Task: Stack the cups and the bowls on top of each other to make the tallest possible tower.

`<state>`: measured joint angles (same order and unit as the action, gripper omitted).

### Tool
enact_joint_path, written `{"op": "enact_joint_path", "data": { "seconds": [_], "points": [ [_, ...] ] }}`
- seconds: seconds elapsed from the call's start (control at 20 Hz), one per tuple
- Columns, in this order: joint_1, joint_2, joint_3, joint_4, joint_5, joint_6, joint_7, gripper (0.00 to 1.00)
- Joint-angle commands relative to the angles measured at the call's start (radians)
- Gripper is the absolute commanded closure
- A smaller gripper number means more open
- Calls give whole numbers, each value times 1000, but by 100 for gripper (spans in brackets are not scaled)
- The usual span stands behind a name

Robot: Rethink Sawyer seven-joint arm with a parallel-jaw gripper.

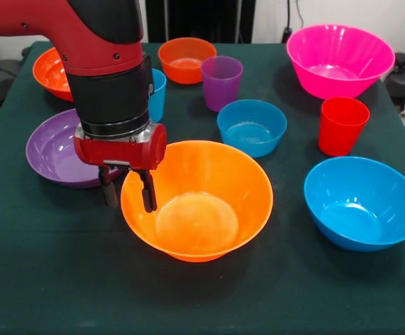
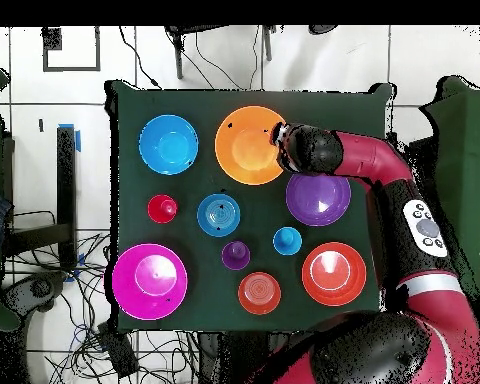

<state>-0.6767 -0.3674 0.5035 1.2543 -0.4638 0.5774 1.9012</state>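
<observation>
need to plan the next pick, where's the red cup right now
In the front view the red cup stands upright on the right side of the table, between the pink bowl behind it and the large blue bowl in front, with the small blue bowl to its left.

You get one close, low view across the desk (image 1: 49,293) and one high view straight down; both share most of the desk (image 2: 199,100) top.

No text, label, brand, number or sign can be read in either view. The bowls and cups show only plain, unmarked coloured surfaces.
</observation>
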Motion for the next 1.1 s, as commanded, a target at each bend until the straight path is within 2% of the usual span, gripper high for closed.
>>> {"op": "enact_joint_path", "data": {
  "seconds": [0.05, 0.6, 0.8, 0.85, 1.1],
  "points": [
    [6, 18, 22, -46, -121, 130, -347, 0],
    [8, 23, 20, -53, -123, 138, -353, 0],
    [13, 21, 11, -62, -103, 168, -325, 0],
    [8, 17, 26, -68, -120, 190, -393, 0],
    [7, 10, 30, -61, -109, 193, -380, 0]
  ]
}}
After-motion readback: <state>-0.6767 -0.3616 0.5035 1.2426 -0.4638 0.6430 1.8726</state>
